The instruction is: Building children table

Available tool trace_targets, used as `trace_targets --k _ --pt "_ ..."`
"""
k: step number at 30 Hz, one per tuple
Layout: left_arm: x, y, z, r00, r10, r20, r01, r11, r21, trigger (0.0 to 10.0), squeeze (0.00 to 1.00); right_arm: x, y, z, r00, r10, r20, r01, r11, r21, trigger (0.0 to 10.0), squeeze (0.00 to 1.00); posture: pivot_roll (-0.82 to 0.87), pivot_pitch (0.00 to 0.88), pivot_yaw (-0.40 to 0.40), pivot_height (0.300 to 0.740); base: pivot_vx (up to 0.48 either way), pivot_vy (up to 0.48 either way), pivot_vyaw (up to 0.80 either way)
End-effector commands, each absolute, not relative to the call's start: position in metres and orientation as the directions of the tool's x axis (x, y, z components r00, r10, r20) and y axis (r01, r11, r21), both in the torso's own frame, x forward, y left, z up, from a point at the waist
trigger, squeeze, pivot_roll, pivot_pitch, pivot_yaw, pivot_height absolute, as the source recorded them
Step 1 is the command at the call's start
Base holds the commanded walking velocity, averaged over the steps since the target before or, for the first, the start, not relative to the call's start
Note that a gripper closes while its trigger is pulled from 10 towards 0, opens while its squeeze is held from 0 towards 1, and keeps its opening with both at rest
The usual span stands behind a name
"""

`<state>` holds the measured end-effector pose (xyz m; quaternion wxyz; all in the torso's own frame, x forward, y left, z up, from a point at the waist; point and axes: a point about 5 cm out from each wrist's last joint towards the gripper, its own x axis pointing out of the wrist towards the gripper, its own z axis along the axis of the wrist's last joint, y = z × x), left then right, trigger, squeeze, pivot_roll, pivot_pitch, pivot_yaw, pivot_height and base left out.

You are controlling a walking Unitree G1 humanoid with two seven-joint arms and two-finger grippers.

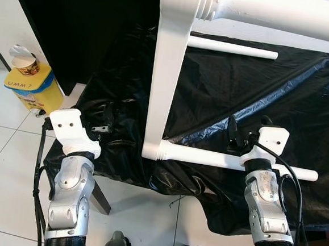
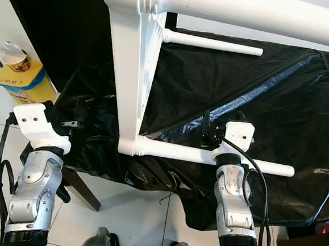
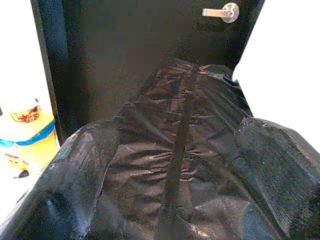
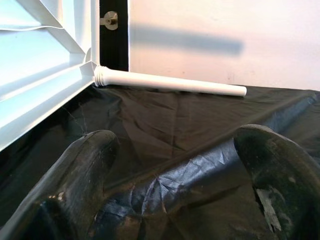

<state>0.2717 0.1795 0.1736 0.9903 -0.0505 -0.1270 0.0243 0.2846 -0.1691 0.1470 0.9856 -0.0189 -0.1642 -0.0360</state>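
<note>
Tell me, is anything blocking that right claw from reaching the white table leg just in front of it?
Nothing visible does. The right gripper, fingers open, sits right at the near white leg, which lies on the black plastic sheet. Besides that leg, only crumpled sheet lies around its fingers. The left gripper hovers apart over the sheet.

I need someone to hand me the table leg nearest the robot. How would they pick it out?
Find the white table top standing on edge on the black plastic sheet. Three white legs stick out sideways from it toward the robot's right. Take the lowest one, at the sheet's near edge: the right end effector hovers beside it.
</note>
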Motion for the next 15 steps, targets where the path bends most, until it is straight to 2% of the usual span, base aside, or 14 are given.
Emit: trace_targets --k 1,11,15 --pt "0.2741 0.1749 0.1725 0.966 -0.032 0.257 0.056 0.994 -0.088 10.0 0.0 0.2835 -0.1703 0.1424 0.946 -0.074 0.316 0.088 0.996 -0.029 10.0 0.0 0.09 0.076 -0.019 0.74 0.0 0.0 0.0" --pt "0.2785 0.1772 0.1711 0.972 -0.025 0.232 0.053 0.992 -0.116 10.0 0.0 0.2852 -0.1714 0.1426 0.945 -0.073 0.319 0.091 0.995 -0.043 10.0 0.0 0.09 0.072 -0.02 0.74 0.0 0.0 0.0" --pt "0.2793 0.176 0.1703 0.974 -0.023 0.224 0.056 0.989 -0.14 10.0 0.0 0.2855 -0.1729 0.1421 0.945 -0.075 0.317 0.095 0.994 -0.05 10.0 0.0 0.09 0.063 -0.026 0.74 -0.275 0.0 0.0"
